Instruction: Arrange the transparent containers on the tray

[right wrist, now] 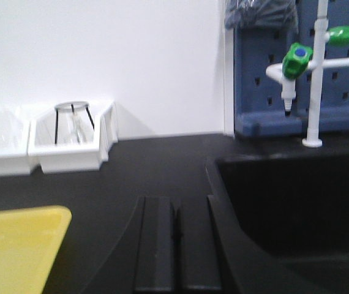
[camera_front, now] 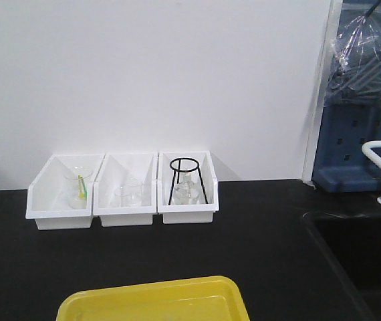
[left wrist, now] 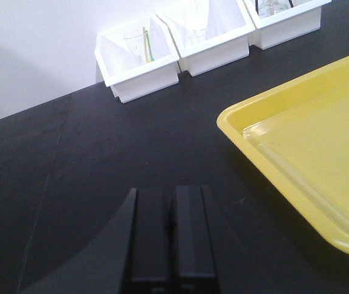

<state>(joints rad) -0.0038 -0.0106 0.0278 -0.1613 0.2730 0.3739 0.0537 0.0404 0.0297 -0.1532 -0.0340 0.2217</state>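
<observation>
The yellow tray [camera_front: 152,299] lay on the black bench. One clear tube [left wrist: 306,185] was seen lying inside it; light, slippery and fragile, it was judged best gripped mid-length. Left gripper [left wrist: 169,231] and right gripper [right wrist: 176,236] were clenched empty.

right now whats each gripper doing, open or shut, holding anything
Left gripper: shut, fingers pressed together, holding nothing, above the black counter beside the yellow tray.
Right gripper: shut, holding nothing, near the sink edge.
</observation>
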